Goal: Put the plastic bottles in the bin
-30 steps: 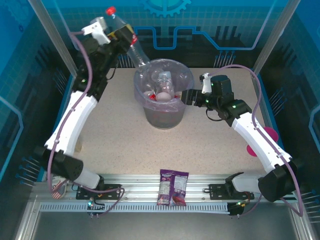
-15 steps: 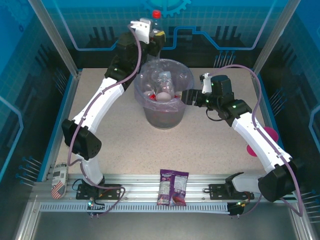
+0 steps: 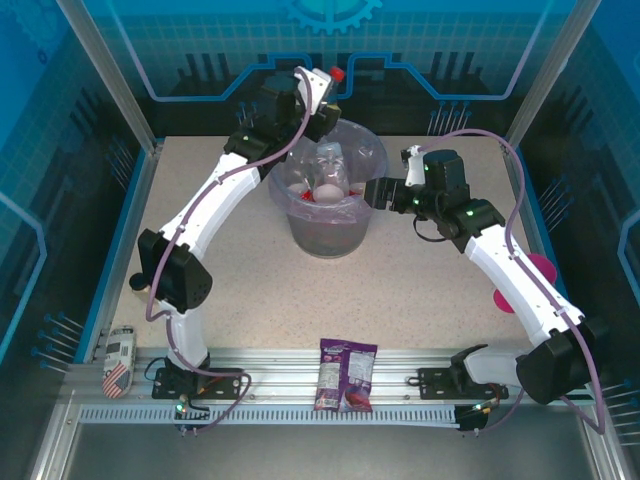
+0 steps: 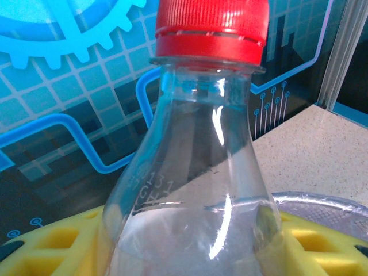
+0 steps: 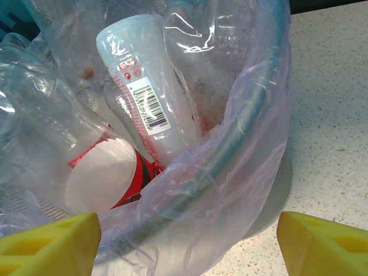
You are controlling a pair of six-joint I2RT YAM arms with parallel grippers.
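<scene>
Near edge: a flat purple snack packet (image 3: 345,375) lies across the metal rail (image 3: 270,358) between the two arm bases.

Mid-table: a round grey bin lined with a translucent lilac plastic bag (image 3: 328,238) stands upright on the speckled tabletop (image 3: 240,270). Several clear plastic bottles (image 5: 150,98) lie inside it. One carries a barcode label, and the one beside it has a red label.

The right gripper (image 3: 378,192) is at the bin's right rim with its jaws wide. Its yellow fingertips (image 5: 49,241) stand either side of the rim, one over the inside and one over the table. No grip is seen.

Far side: the left gripper (image 3: 318,100) hangs above the bin's far rim. Its jaws are narrowed on a clear bottle with a red cap (image 4: 192,190), held by the body between yellow pads (image 4: 322,247). The cap points away from the wrist toward the blue back panel (image 4: 57,86).
</scene>
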